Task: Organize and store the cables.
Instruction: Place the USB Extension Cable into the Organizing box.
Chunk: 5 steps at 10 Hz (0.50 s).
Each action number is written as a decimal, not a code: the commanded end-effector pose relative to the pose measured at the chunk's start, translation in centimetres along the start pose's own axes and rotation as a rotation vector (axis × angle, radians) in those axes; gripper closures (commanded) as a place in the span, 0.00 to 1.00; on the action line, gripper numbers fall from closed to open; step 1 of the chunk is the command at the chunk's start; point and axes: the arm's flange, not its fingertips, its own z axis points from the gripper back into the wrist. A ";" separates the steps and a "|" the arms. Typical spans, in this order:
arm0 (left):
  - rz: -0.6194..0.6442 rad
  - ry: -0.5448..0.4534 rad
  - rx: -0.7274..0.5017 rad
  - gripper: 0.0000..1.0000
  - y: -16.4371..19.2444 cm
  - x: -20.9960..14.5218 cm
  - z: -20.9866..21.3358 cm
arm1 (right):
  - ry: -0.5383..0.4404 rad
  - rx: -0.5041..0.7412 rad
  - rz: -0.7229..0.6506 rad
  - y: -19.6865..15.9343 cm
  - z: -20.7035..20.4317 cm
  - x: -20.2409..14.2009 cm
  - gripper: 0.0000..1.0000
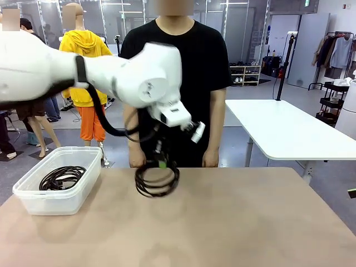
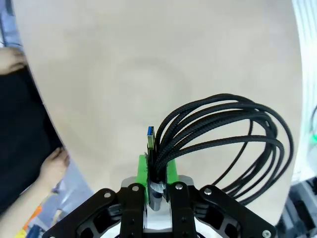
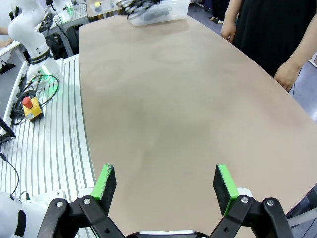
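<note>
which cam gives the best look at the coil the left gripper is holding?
Left wrist view: the cable coil fans out from the shut left gripper, with strands and a blue plug tip sharp. Front view shows the coil hanging whole under the arm, but small. Right wrist view faces bare table.

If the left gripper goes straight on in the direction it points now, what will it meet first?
Probably the bare table. The left gripper, shut on a coiled cable, points down at the tabletop, and the hanging coil would likely touch it before the fingers do. How far off it is stays unclear.

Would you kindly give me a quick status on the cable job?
Left gripper shut on coiled cable, lifted over table. Right gripper open, idle. One cable in bin. Path to bin unobstructed.
</note>
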 end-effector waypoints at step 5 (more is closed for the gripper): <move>0.066 -0.071 0.178 0.83 -4.8 -23.5 2.3 | -0.015 -0.005 -0.003 0.2 0.0 0.3 0.00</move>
